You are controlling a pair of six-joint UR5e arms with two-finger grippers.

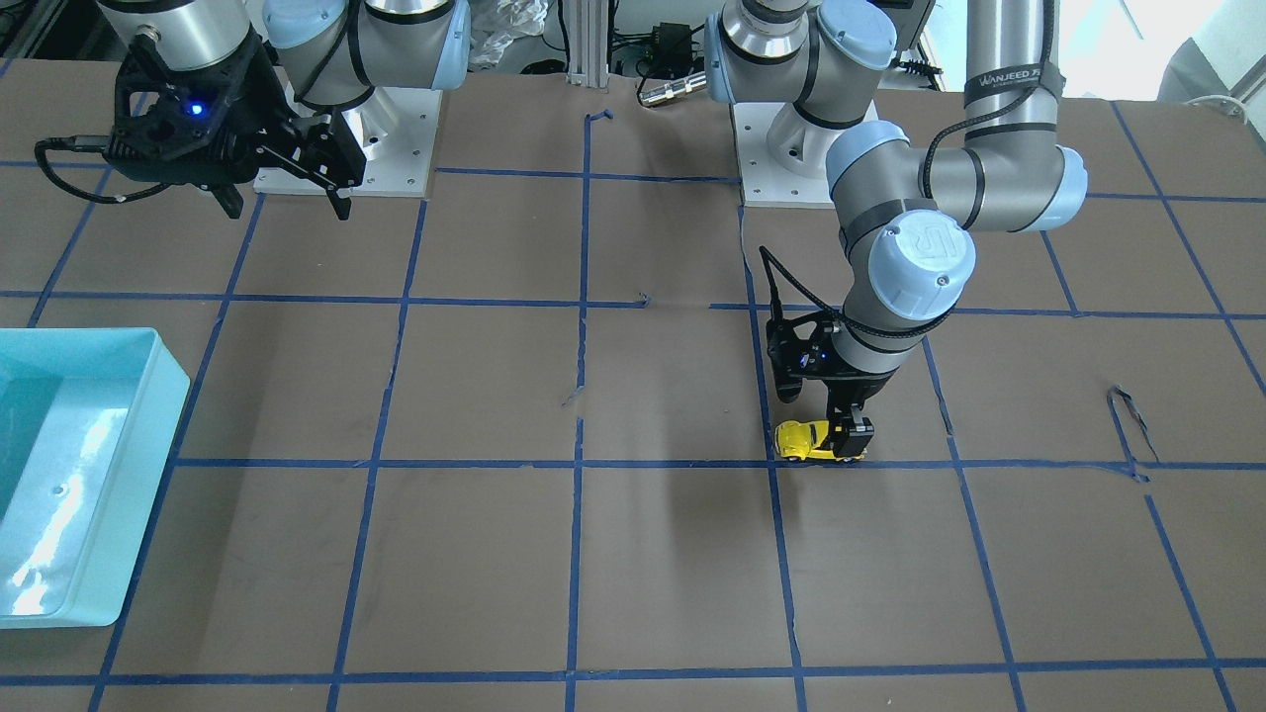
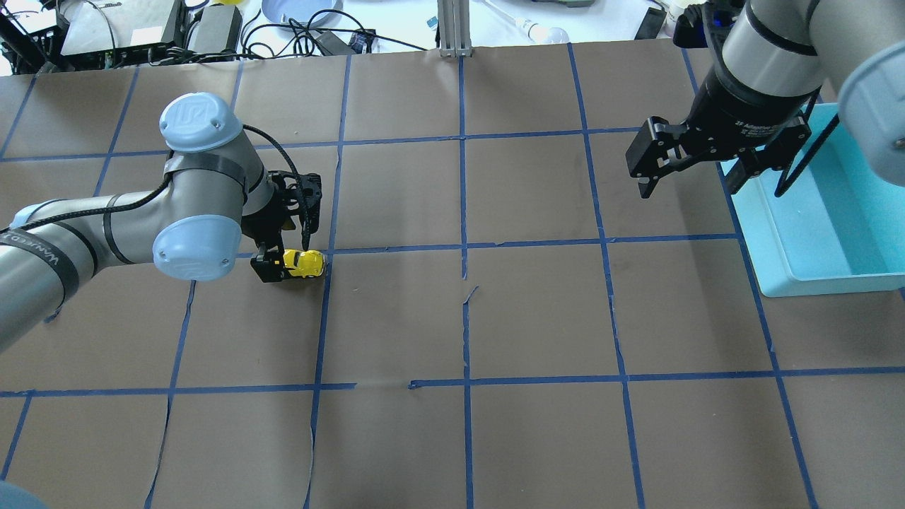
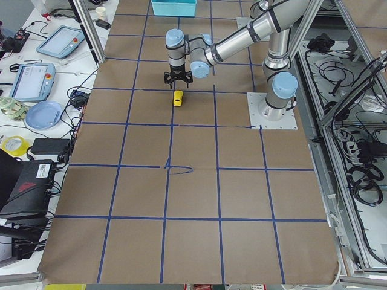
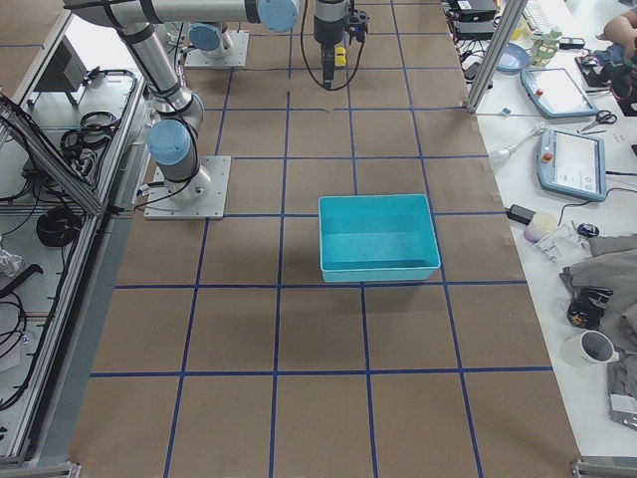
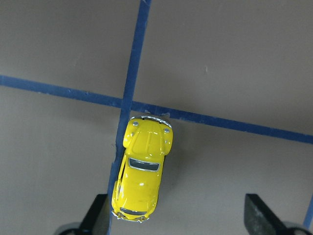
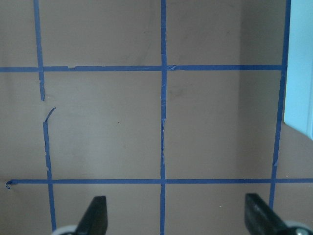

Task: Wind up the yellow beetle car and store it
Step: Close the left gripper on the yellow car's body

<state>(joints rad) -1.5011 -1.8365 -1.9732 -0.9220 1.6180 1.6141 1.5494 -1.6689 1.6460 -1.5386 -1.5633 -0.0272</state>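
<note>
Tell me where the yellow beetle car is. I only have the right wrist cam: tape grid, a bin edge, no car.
Observer: The yellow beetle car sits on the table at a blue tape crossing, in the robot's left half.
Operator: Left arm on it?
Observer: The left gripper is still above it with fingers open. The car lies below them, not clamped.
Operator: Bin contents?
Observer: The teal bin looks empty in the right-side view.
</note>
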